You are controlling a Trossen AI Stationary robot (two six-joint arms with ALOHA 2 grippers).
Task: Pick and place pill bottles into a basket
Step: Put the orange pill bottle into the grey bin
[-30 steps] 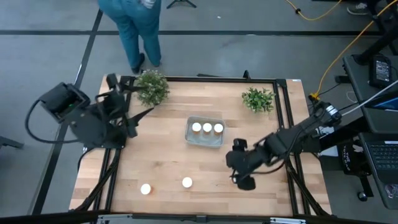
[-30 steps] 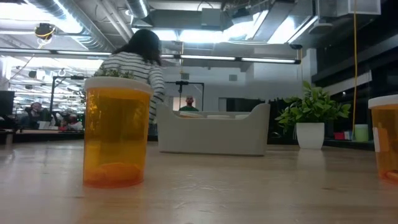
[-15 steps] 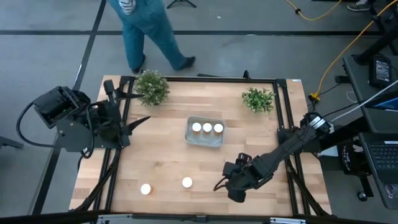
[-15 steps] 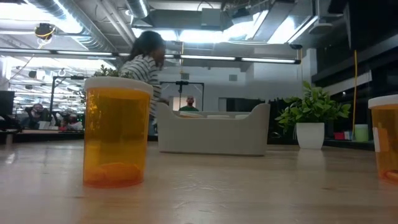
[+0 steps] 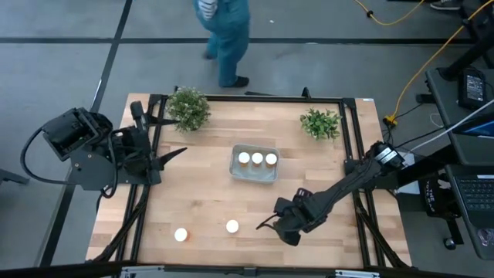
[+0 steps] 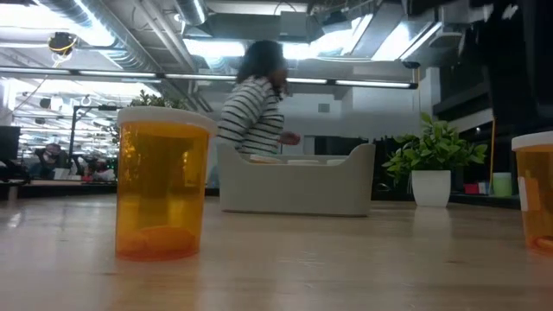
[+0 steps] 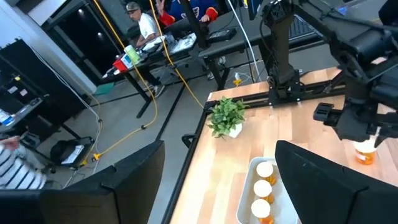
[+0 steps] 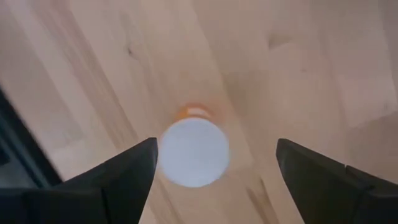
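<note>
Three pill bottles (image 5: 257, 158) with white caps stand in the pale basket (image 5: 239, 174) at mid-table. Two more stand on the wood near the front edge, one toward the left (image 5: 181, 234) and one further right (image 5: 232, 226). My right gripper (image 5: 265, 225) is open and empty, just right of the right-hand bottle. In the right wrist view this bottle's cap (image 8: 193, 152) shows between the spread fingers, apart from both. My left gripper (image 5: 176, 154) is open and empty at the table's left edge. The low view shows one bottle close up (image 6: 162, 190) and another at the right edge of the picture (image 6: 536, 194).
Two green potted plants stand at the far edge, one on the left (image 5: 188, 108) and one on the right (image 5: 320, 123). A person (image 5: 225, 31) walks on the floor beyond the far edge. Bare wood lies between the basket and the front bottles.
My right gripper has moved toward the table's left and near edge, to the right-hand front bottle, and has come lower and points more steeply down. My left arm has moved a little toward the near edge. The person behind the table has walked to the right.
</note>
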